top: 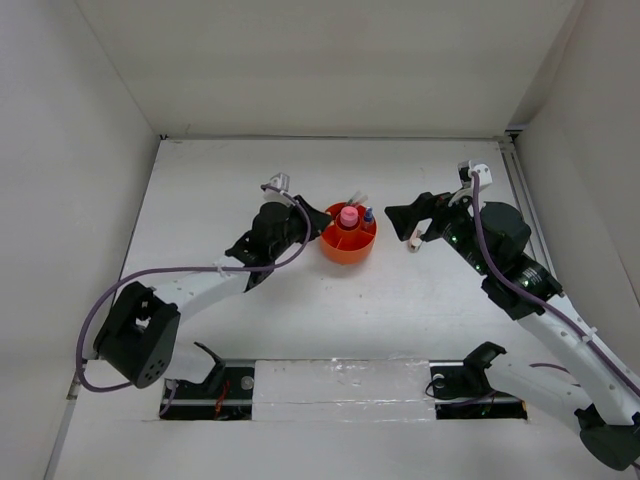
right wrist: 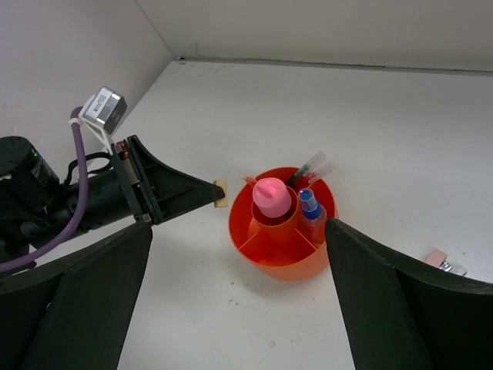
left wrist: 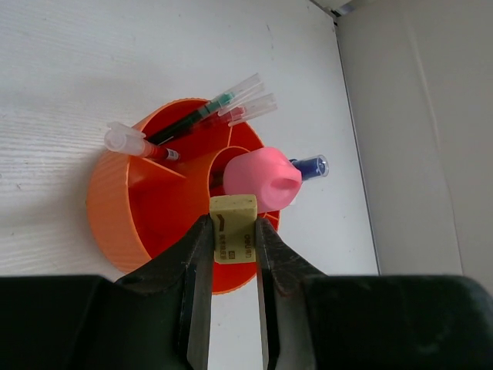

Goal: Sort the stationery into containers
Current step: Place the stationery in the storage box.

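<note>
Yellow eraser (left wrist: 233, 210) is pinched between the left gripper (left wrist: 233, 231) jaws, printed face toward the wrist cam, fingers narrow and tight on its sides. It sits at the left rim of the orange organiser (left wrist: 115, 212). The left wrist view puts it over the near rim, the right wrist view puts it just outside the wall, so I can't tell which. Organiser stands upright on the white table (top: 300, 330), about mid-table between the two arms. Pink tube (left wrist: 262, 179) stands in the central cup. Blue-capped marker (left wrist: 312, 166) is in an outer compartment just beside the cup. Pens (left wrist: 212, 112) with clear caps are in another outer compartment, leaning out over the rim; one more clear-capped pen (left wrist: 127, 140) leans over the wall next to them. Right gripper (right wrist: 239, 228) hangs off to the organiser's right, jaws spread wide, nothing between them, pointed at the organiser and apart from it. Small pale item (right wrist: 444, 262) lies on the table, well clear of the organiser; too small to identify.
</note>
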